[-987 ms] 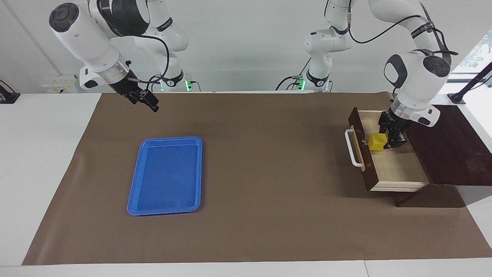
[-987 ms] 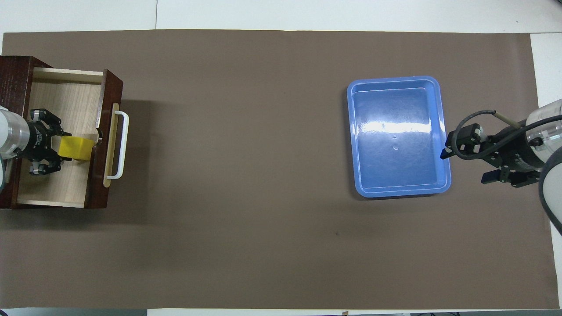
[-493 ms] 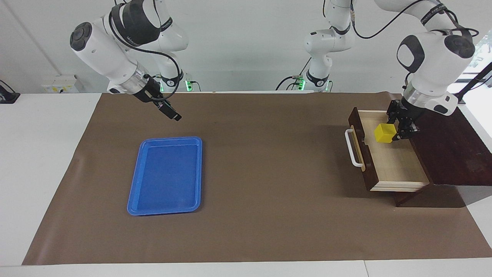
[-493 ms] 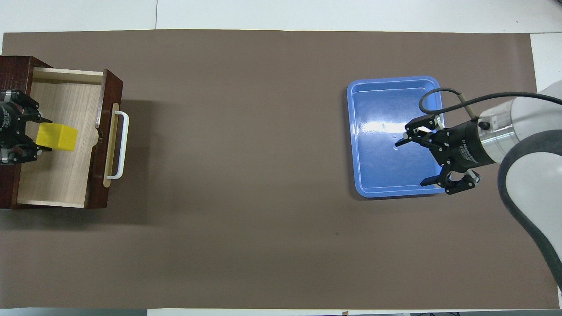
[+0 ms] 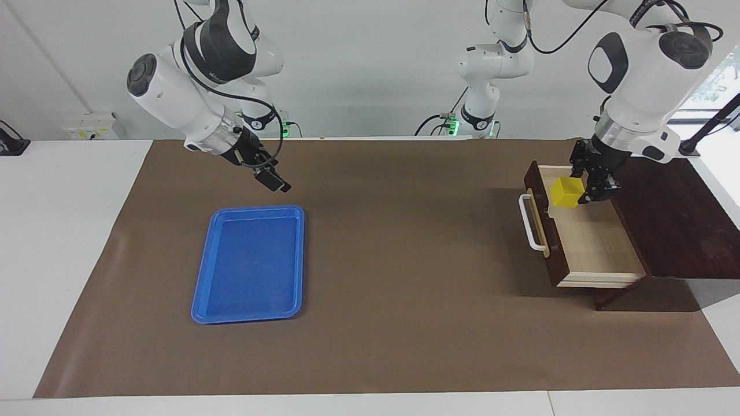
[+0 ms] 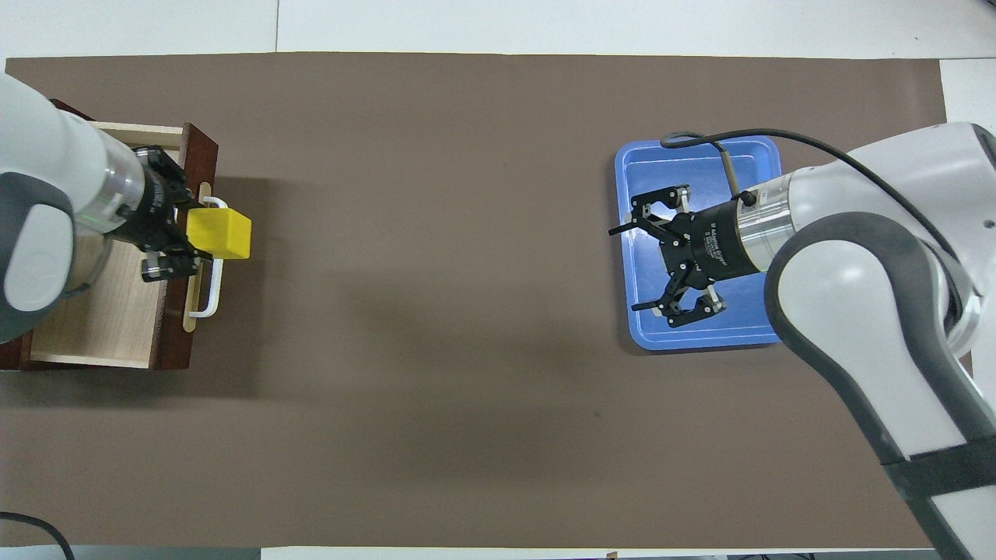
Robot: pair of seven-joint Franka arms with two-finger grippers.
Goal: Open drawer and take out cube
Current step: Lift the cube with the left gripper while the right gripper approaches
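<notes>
While the drawer [image 5: 584, 231] stands pulled out of its dark brown cabinet [image 5: 676, 219] at the left arm's end of the table, the facing view shows the left gripper [image 5: 585, 184] raised over the front of the drawer, its fingers clamped on the yellow cube [image 5: 565, 192]. The cube hangs clear of the pale wooden floor of the drawer, above the outside of the dark front panel. On that panel the white bar handle [image 5: 529, 222] sits on its tan strip, facing the middle of the table. Toward the right arm's end, the right gripper [image 5: 276, 181] hangs in the air over the brown table cover [image 5: 404, 260], above the edge of the blue tray [image 5: 252, 263] that lies nearest the drawer, touching nothing.

From overhead, the left gripper [image 6: 180, 233] comes in across the open drawer [image 6: 101, 311] and the cube [image 6: 219, 234] it grips covers part of the white handle [image 6: 210, 292], since it hangs out over the drawer's front. Over the blue tray [image 6: 739, 330], the right gripper [image 6: 638, 268] has its fingers spread wide apart with nothing between them. Bare brown table cover [image 6: 467, 311] fills the stretch between drawer and tray.
</notes>
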